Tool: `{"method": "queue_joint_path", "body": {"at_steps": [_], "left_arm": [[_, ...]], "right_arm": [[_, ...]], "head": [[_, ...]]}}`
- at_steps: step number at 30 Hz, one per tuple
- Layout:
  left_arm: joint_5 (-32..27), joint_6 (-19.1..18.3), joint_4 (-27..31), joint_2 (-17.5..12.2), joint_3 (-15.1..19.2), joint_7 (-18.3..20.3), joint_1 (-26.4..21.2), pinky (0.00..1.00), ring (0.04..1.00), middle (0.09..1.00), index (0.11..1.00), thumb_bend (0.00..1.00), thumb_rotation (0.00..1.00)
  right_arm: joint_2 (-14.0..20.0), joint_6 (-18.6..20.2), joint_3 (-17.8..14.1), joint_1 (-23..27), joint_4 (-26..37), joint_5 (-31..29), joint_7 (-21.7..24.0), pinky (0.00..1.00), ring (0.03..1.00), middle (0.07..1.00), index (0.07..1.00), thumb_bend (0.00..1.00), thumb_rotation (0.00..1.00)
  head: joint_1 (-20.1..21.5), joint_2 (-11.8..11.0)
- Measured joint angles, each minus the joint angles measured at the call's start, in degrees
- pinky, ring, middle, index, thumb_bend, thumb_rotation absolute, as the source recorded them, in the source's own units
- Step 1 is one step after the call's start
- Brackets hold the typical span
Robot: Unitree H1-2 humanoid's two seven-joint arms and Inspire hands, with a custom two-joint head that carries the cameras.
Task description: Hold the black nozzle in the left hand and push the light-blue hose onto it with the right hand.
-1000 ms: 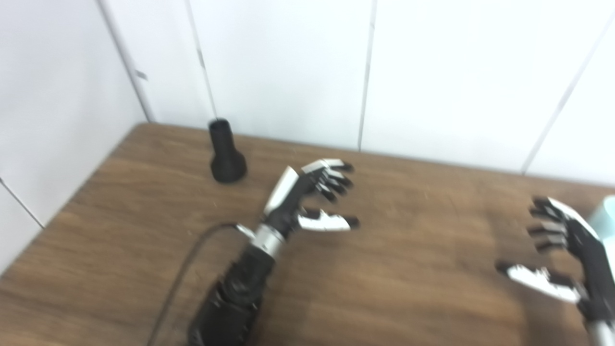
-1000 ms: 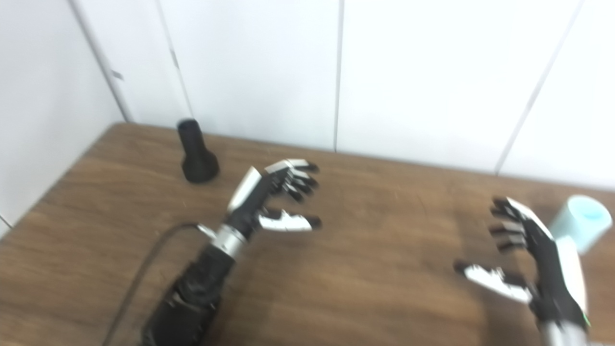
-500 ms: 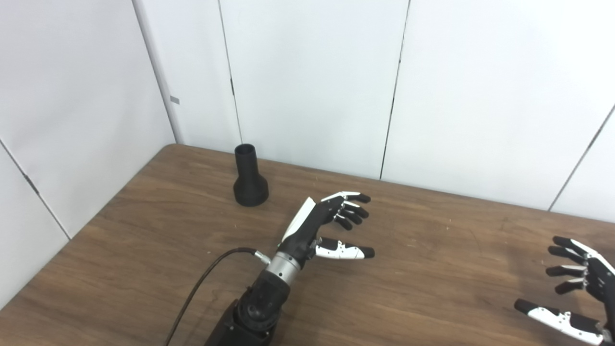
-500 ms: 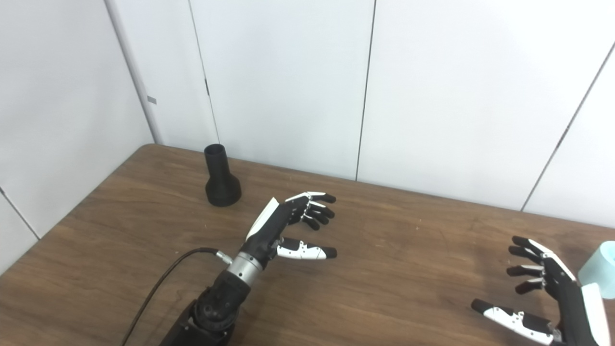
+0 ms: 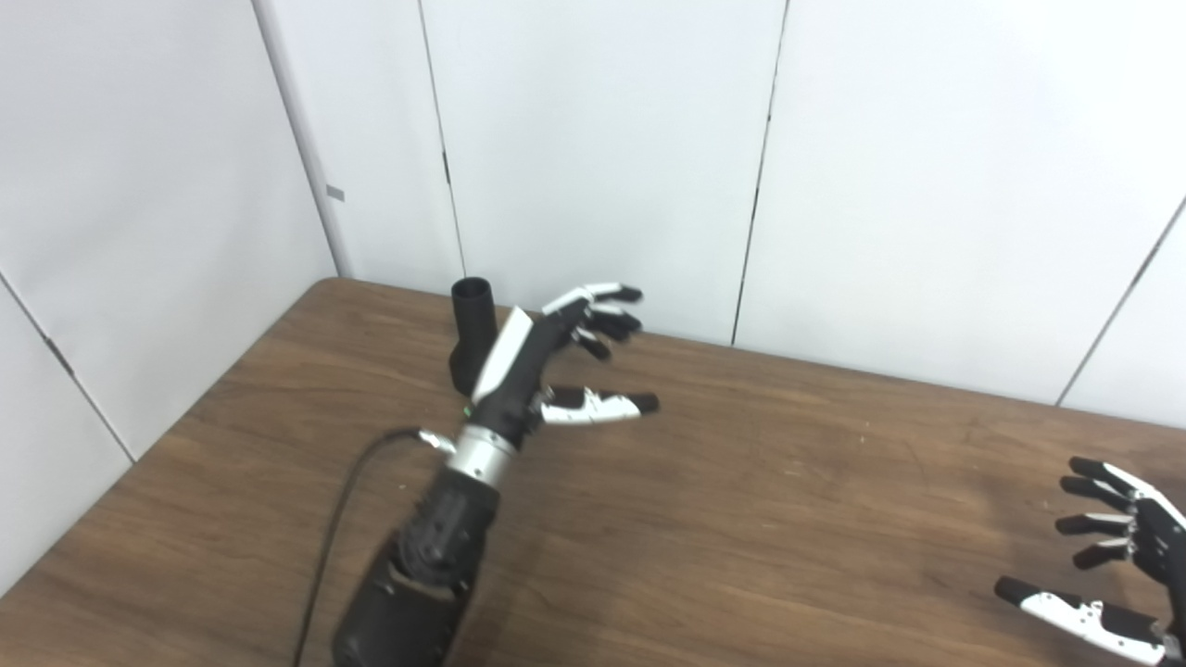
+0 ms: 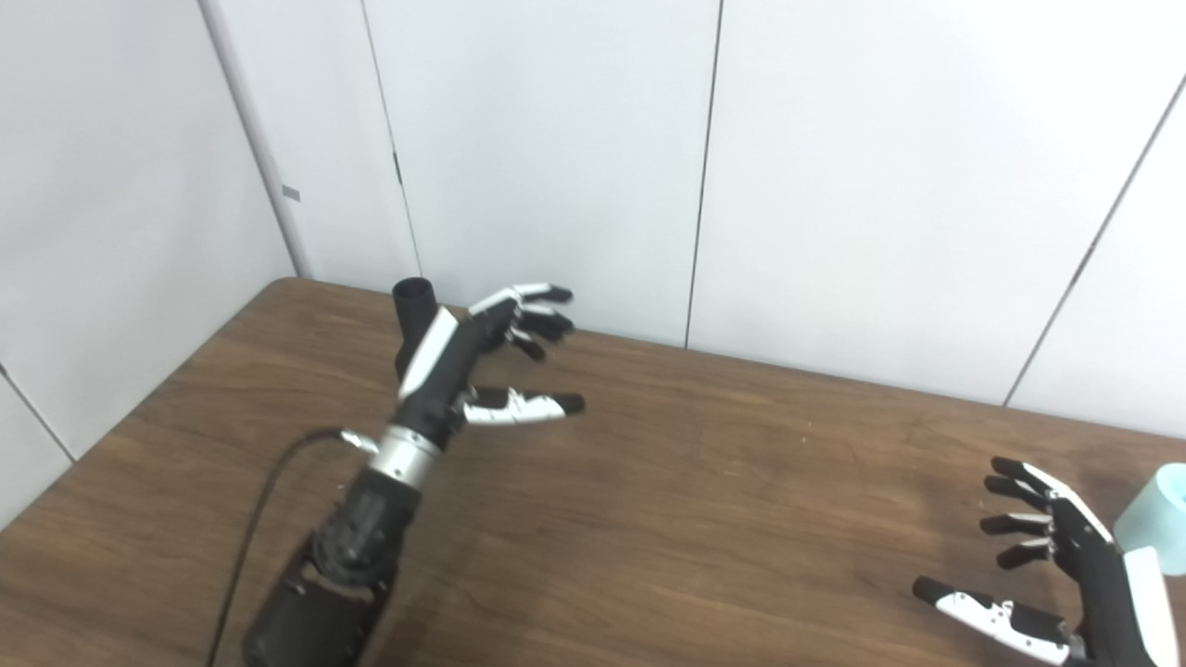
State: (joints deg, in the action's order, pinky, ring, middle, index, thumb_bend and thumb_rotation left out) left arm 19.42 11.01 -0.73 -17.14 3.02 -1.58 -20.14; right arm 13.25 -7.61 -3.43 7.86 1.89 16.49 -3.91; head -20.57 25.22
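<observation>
Left of centre, the left hand [image 5: 542, 366], spread wide and empty, is hanging just beside the upright black nozzle [image 5: 470, 320] (contact seems absent). A careless sweep risks toppling it across the counter [image 5: 788, 482]; the right hand [image 6: 1056, 565], also splayed and empty, is sitting lower right near the light-blue hose [image 6: 1158, 505].

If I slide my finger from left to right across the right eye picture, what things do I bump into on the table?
Black nozzle → left robot hand → right robot hand → light-blue hose at the right edge.
</observation>
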Motion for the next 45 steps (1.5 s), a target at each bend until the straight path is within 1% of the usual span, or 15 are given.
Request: {"method": "queue_joint_path", "body": {"at_steps": [1, 3, 6, 7, 9, 11, 15, 18, 21, 25, 29, 32, 36, 39, 45], "left_arm": [[0.6, -0.8, 0.4, -1.0, 0.3, 0.1, -0.5, 0.56, 0.685, 0.664, 0.684, 0.71, 0.11], [1.1, -1.8, 0.6, -2.5, 1.0, 0.1, -1.4, 0.57, 0.704, 0.678, 0.695, 0.72, 0.14], [1.1, -2.8, -0.6, -4.6, 2.1, 0.1, -3.1, 0.65, 0.752, 0.741, 0.741, 0.73, 0.20], [1.4, -3.1, -1.4, -5.3, 2.2, 0.0, -3.7, 0.67, 0.777, 0.779, 0.778, 0.74, 0.21], [3.4, -4.0, -2.5, -6.8, 2.6, -0.4, -4.5, 0.69, 0.795, 0.806, 0.805, 0.75, 0.21], [5.7, -5.8, -2.5, -7.4, 2.8, -1.1, -5.1, 0.73, 0.838, 0.849, 0.843, 0.75, 0.20], [7.8, -8.1, -2.5, -8.6, 3.0, -1.2, -6.4, 0.88, 0.957, 0.954, 0.911, 0.79, 0.22], [8.2, -10.2, -2.5, -10.3, 3.2, -0.8, -7.1, 0.91, 0.990, 0.990, 0.940, 0.82, 0.23], [9.2, -12.1, -2.5, -11.2, 3.6, -0.8, -7.5, 0.91, 0.999, 0.999, 0.952, 0.85, 0.24], [9.0, -13.8, -2.7, -11.3, 3.9, -0.6, -7.4, 0.92, 1.000, 0.994, 0.956, 0.88, 0.24], [7.8, -17.5, -2.7, -11.6, 3.9, 2.0, -7.3, 0.96, 1.000, 0.986, 0.945, 0.92, 0.25], [7.6, -20.3, -2.7, -11.6, 3.9, 2.3, -7.2, 1.00, 1.000, 0.985, 0.942, 0.93, 0.26], [7.6, -23.9, -2.8, -11.6, 3.9, 2.3, -6.7, 1.00, 1.000, 0.979, 0.943, 0.94, 0.27], [7.6, -25.2, -2.8, -11.6, 4.0, 2.3, -5.8, 1.00, 1.000, 0.976, 0.952, 0.95, 0.28], [7.6, -27.2, -4.4, -11.5, 4.0, 2.2, -4.2, 1.00, 1.000, 0.962, 0.966, 1.00, 0.31]], "right_arm": [[0.0, -0.1, 0.0, 0.0, 0.0, 0.0, 0.0, 0.44, 0.596, 0.742, 0.777, 0.65, 0.09], [0.0, -0.3, 0.0, 0.0, -0.1, 0.0, 0.0, 0.43, 0.595, 0.741, 0.776, 0.65, 0.09], [0.0, -0.7, 0.0, 0.1, -0.4, 0.0, 0.0, 0.44, 0.597, 0.743, 0.777, 0.65, 0.09], [0.0, -0.7, 0.0, 0.1, -0.4, 0.0, 0.0, 0.44, 0.598, 0.744, 0.778, 0.64, 0.08], [0.1, -0.7, -0.1, 0.3, -0.5, 0.0, 0.0, 0.44, 0.599, 0.744, 0.778, 0.64, 0.07], [0.2, -0.8, -0.2, 0.4, -0.5, 0.0, 0.0, 0.44, 0.599, 0.744, 0.779, 0.64, 0.07], [0.2, -1.0, -0.2, 0.7, -0.6, -0.2, 0.1, 0.44, 0.597, 0.743, 0.778, 0.64, 0.07], [0.2, -1.0, -0.2, 0.7, -0.6, -0.2, 0.1, 0.44, 0.597, 0.743, 0.777, 0.64, 0.07], [0.2, -1.0, -0.2, 0.7, -0.6, -0.1, 0.1, 0.43, 0.596, 0.742, 0.777, 0.64, 0.06], [0.2, -1.0, -0.3, 0.8, -0.6, -0.1, 0.0, 0.43, 0.595, 0.742, 0.776, 0.64, 0.05], [0.2, -1.5, -0.3, 1.0, -1.3, -0.1, 0.0, 0.43, 0.595, 0.740, 0.772, 0.64, 0.01], [0.2, -1.5, -0.3, 1.0, -1.9, -0.1, 0.0, 0.43, 0.594, 0.736, 0.770, 0.66, 0.00], [0.3, -1.5, -0.5, 1.0, -1.8, -0.2, 0.0, 0.43, 0.593, 0.735, 0.769, 0.68, 0.00], [0.3, -1.5, -0.5, 1.0, -1.8, -0.2, 0.1, 0.43, 0.593, 0.735, 0.769, 0.69, 0.00], [0.6, -1.5, -0.6, 1.0, -1.7, -0.2, 0.2, 0.43, 0.592, 0.735, 0.770, 0.69, 0.00]], "head": [[-0.2, 0.0], [-0.4, 0.0], [-0.6, 0.0], [-0.6, 0.0], [-0.6, -0.2], [-0.6, -0.2], [-0.9, -0.4], [-0.9, -0.4], [-0.7, -0.4], [-0.8, -0.5], [-0.9, -0.4], [-1.0, -0.4], [-1.1, -0.3], [-1.1, -0.2], [-1.1, 0.3]]}}
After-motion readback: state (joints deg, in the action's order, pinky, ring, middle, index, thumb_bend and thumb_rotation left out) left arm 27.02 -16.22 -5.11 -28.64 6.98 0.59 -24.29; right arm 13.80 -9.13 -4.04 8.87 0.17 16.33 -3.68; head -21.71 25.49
